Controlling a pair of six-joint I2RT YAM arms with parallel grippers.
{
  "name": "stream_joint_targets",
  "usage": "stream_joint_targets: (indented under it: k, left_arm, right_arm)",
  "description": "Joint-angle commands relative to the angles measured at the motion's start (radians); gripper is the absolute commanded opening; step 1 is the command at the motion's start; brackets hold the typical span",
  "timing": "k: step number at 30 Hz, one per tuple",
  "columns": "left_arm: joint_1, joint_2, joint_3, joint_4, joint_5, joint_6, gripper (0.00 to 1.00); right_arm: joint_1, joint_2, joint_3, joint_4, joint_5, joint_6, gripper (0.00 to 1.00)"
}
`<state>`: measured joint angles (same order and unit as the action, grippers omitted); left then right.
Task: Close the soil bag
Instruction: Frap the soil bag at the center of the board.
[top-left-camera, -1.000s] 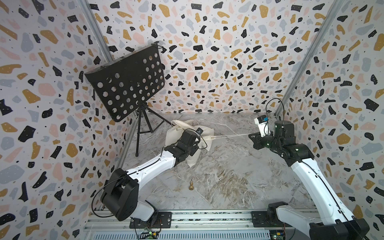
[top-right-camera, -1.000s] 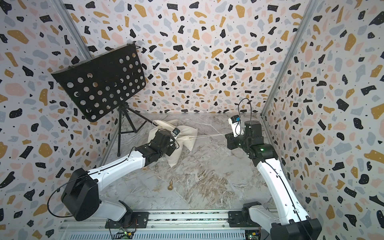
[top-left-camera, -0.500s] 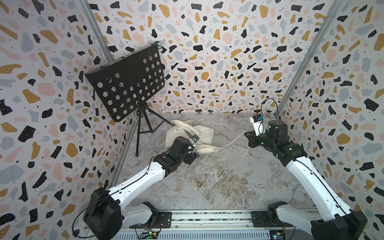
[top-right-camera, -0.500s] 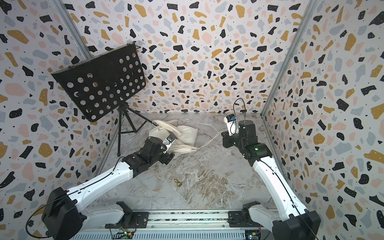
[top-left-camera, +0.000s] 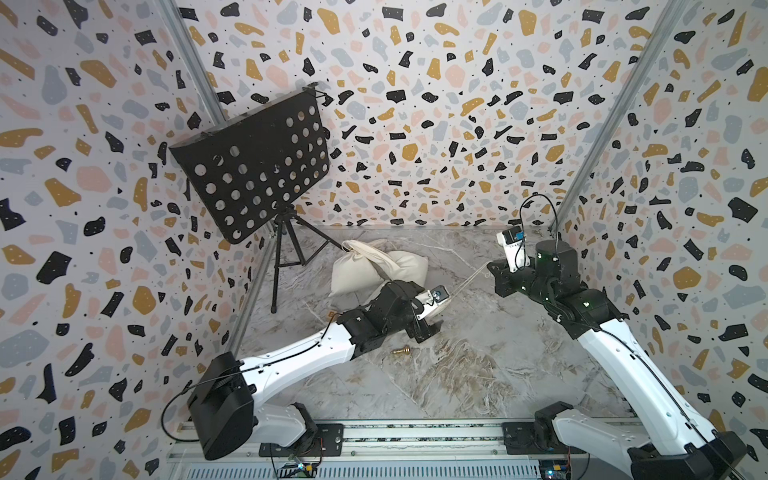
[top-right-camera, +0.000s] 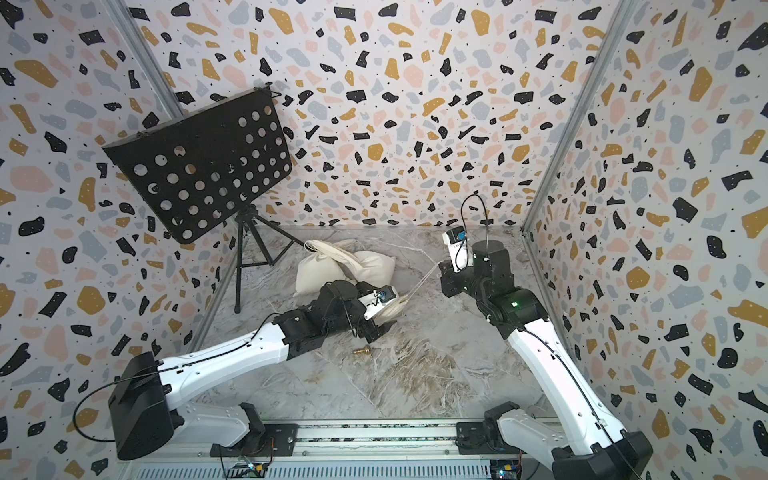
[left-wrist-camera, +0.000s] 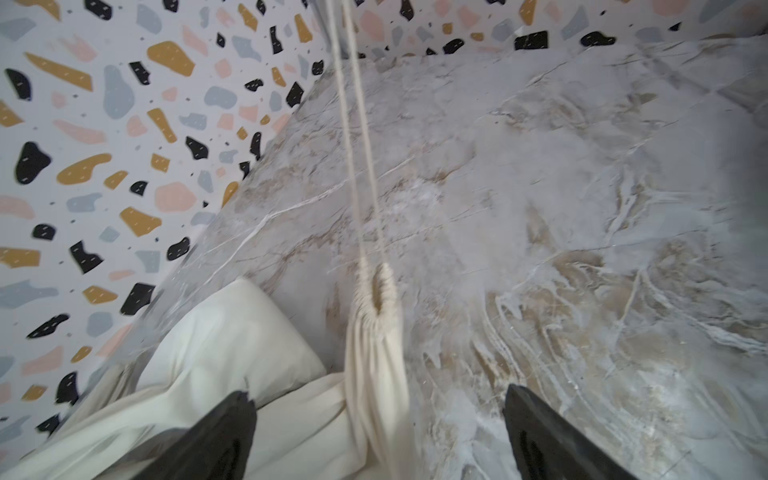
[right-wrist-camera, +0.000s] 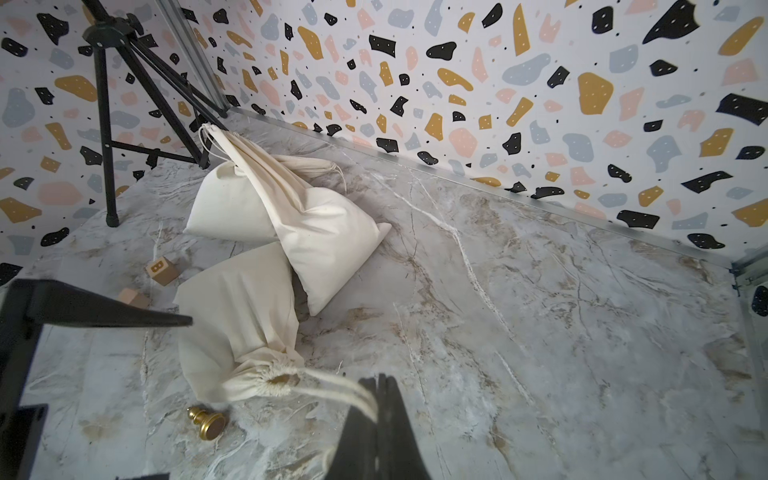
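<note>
In both top views the twin cream drawstring cord (top-left-camera: 470, 279) runs taut to my right gripper (top-left-camera: 494, 270). Left wrist: my left gripper (left-wrist-camera: 379, 395) hangs released astride the cream cloth soil bag (left-wrist-camera: 370, 340) on the grey marble tabletop (left-wrist-camera: 582, 208), mouth puckered nearly shut. Right wrist: right gripper clenched on the cord; I judge only final snugging is left.

left end effector (left-wrist-camera: 378, 392) spread, right one (right-wrist-camera: 380, 382) clamped

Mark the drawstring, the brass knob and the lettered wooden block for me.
drawstring (right-wrist-camera: 340, 381): right wrist view, middle of the upper strand.
brass knob (right-wrist-camera: 210, 427): right wrist view, its round flat end.
lettered wooden block (right-wrist-camera: 161, 271): right wrist view, its lettered face.
</note>
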<state>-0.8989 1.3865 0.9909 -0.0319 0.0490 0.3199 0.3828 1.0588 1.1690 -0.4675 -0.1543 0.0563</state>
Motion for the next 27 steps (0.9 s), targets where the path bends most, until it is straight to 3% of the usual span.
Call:
stream_joint_targets:
  k: [1,6,9,17,20,27]
  left_arm:
    - [-0.003,0.073,0.090,0.084,0.078,0.004,0.95]
    - [0.003,0.212,0.207,0.095,-0.007,0.008,0.86]
    - [0.016,0.268,0.272,0.070,0.003,0.013,0.78]
    - [0.043,0.360,0.313,0.045,0.032,-0.010,0.21]
    - [0.042,0.378,0.281,0.017,0.006,-0.020,0.06]
    - [0.042,0.374,0.132,-0.068,-0.276,-0.045,0.01]
  right_arm:
    - [0.004,-0.038,0.055,-0.016,0.015,-0.006,0.00]
    - [0.004,-0.056,0.054,-0.029,0.020,-0.010,0.00]
    - [0.005,-0.066,0.051,-0.033,0.026,-0.016,0.00]
    - [0.005,-0.084,0.040,-0.031,0.054,-0.038,0.00]
    - [0.004,-0.089,0.045,-0.039,0.103,-0.056,0.00]
    - [-0.023,-0.112,0.060,-0.038,0.203,-0.086,0.00]
